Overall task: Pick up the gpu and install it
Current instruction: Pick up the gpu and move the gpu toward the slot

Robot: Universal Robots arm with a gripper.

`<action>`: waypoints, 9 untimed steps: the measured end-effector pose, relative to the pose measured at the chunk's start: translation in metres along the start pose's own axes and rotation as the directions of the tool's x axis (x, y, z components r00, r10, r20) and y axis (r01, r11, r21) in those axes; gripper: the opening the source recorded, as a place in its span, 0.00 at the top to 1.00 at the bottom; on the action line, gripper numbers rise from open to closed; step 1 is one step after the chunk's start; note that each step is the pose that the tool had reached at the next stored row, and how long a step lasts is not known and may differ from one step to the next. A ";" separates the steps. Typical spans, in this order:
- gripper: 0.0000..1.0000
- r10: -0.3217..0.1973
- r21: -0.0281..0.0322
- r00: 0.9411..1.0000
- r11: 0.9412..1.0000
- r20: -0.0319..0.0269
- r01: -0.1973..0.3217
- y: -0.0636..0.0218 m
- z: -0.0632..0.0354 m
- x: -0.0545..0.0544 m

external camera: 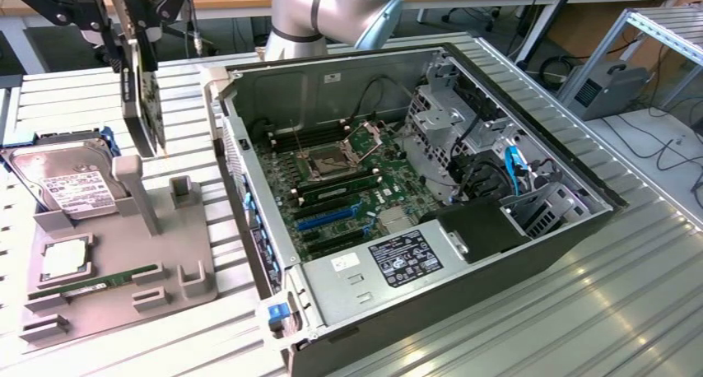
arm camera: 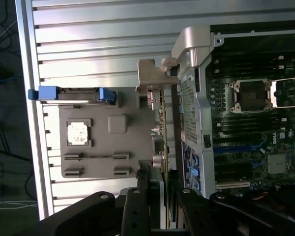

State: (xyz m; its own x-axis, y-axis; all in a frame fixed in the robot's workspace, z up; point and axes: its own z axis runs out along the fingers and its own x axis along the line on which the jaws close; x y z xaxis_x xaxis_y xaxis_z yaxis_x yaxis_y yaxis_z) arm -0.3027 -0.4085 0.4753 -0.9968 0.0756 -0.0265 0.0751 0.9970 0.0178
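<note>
Above the gray tray (external camera: 121,258), beside the open computer case (external camera: 226,130), the gpu (external camera: 144,105) hangs upright, the gripper (arm camera: 156,174) jaws clamped on it.
Carrying it well likely means keeping the card vertical and clear of the case wall.

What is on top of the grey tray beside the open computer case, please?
A hard drive, a processor chip and a RAM stick; the gpu is held off it in the gripper. The tray beneath the drive is covered.
</note>
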 end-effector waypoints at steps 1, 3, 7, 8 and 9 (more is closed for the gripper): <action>0.73 0.000 0.000 1.000 1.000 0.000 0.000 0.0000 -0.0007 0.000; 0.73 0.000 0.000 1.000 1.000 0.000 0.000 0.0000 -0.0013 0.000; 0.73 0.000 0.000 1.000 1.000 0.000 0.000 0.0000 -0.0013 0.000; 0.73 0.000 0.000 1.000 1.000 0.000 0.000 -0.0001 -0.0014 0.000; 0.73 0.000 0.000 1.000 1.000 0.000 0.000 -0.0005 -0.0013 -0.001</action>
State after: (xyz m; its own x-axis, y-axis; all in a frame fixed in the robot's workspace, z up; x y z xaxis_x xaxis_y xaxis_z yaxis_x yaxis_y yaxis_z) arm -0.3023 -0.4091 0.4766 -0.9968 0.0753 -0.0264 0.0748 0.9970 0.0177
